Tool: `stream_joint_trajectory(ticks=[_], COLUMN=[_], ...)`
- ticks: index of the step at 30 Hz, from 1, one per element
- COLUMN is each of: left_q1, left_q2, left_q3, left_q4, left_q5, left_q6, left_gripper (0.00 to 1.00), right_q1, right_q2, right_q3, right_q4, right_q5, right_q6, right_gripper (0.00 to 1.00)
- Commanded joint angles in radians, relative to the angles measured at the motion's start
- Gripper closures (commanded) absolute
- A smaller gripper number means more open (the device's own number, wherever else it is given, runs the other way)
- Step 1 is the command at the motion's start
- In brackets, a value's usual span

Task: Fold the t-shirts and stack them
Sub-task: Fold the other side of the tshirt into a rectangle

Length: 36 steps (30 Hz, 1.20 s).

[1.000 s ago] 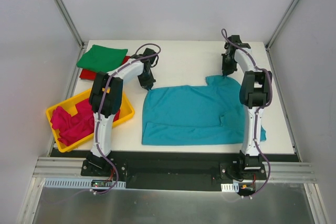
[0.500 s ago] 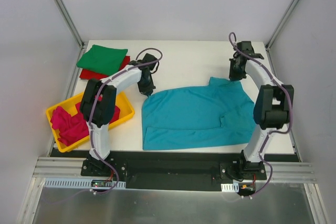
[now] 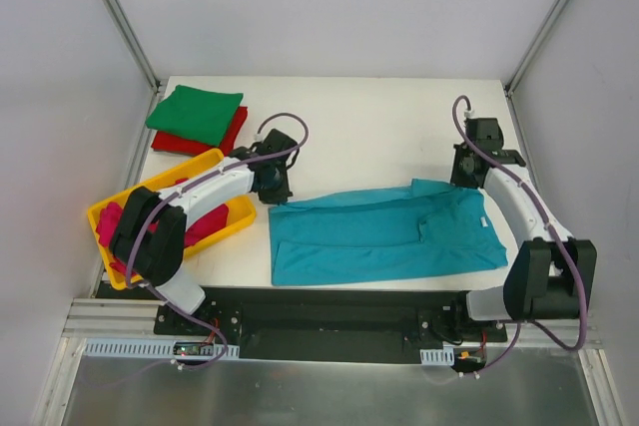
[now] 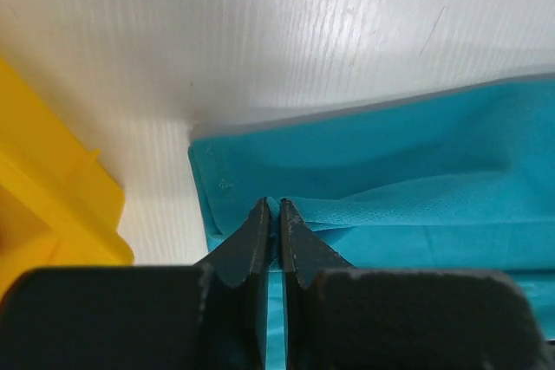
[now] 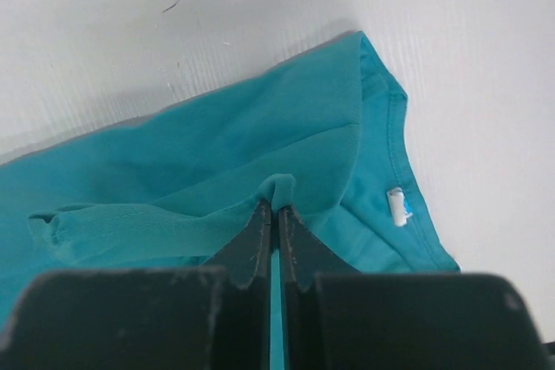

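The teal-blue t-shirt (image 3: 384,231) lies across the table's near middle, its far half pulled over toward the near edge. My left gripper (image 3: 277,185) is shut on a pinch of its far left edge, seen in the left wrist view (image 4: 274,204). My right gripper (image 3: 465,173) is shut on a pinch of cloth near the collar, seen in the right wrist view (image 5: 277,190). A folded green t-shirt (image 3: 196,112) lies on a folded red t-shirt (image 3: 232,133) at the back left. Magenta-pink t-shirts (image 3: 125,229) sit in the yellow tray (image 3: 210,162).
The yellow tray's corner (image 4: 52,188) is close to the left of the left gripper. Grey walls and metal frame posts (image 3: 120,17) bound the white table (image 3: 369,127) on three sides.
Both grippers have moved toward the near edge, carrying the teal shirt's far edge with them. The shirt has gone from spread flat to a narrower folded strip.
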Motion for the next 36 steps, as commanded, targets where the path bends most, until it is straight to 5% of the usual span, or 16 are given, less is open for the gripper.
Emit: stream_joint_trajectory(ticks=[1,14,17,22,24,26,28,30,36], left_q1=[-0.03,-0.066,-0.067,-0.069,-0.069,-0.07,-0.075,-0.078,-0.095], left_q2=[-0.098,-0.163,-0.181,-0.264,-0.316,-0.376,-0.417,-0.434,-0.361], left_q3=[-0.088,-0.199,-0.225,-0.284,-0.3,-0.307,-0.301,-0.283,-0.217], left_q4=[0.033,0.065,0.065,0.062,0.062,0.065,0.065,0.063,0.079], left_q5=[-0.025,-0.021,-0.019,0.002,0.022,0.038,0.057,0.082,0.142], left_q6=[-0.008,-0.028,-0.032,-0.034,-0.028,-0.029,-0.022,-0.005,0.011], left_gripper=[1.0,1.0,0.92,0.68,0.57,0.34,0.13,0.01,0.01], right_q1=[-0.011,-0.028,-0.028,-0.028,-0.029,-0.028,-0.029,-0.032,-0.033], right_q2=[-0.13,-0.258,-0.299,-0.429,-0.5,-0.582,-0.636,-0.669,-0.623], right_q3=[-0.046,-0.209,-0.264,-0.345,-0.359,-0.361,-0.35,-0.335,-0.356], right_q4=[-0.013,-0.034,-0.068,-0.216,-0.278,-0.315,-0.321,-0.309,-0.165], right_q5=[0.058,0.051,0.121,0.143,0.146,0.149,0.138,0.094,-0.188], right_q6=[0.015,0.038,0.096,0.271,0.342,0.38,0.391,0.39,0.389], right_gripper=[0.99,0.99,0.95,0.71,0.53,0.22,0.05,0.04,0.04])
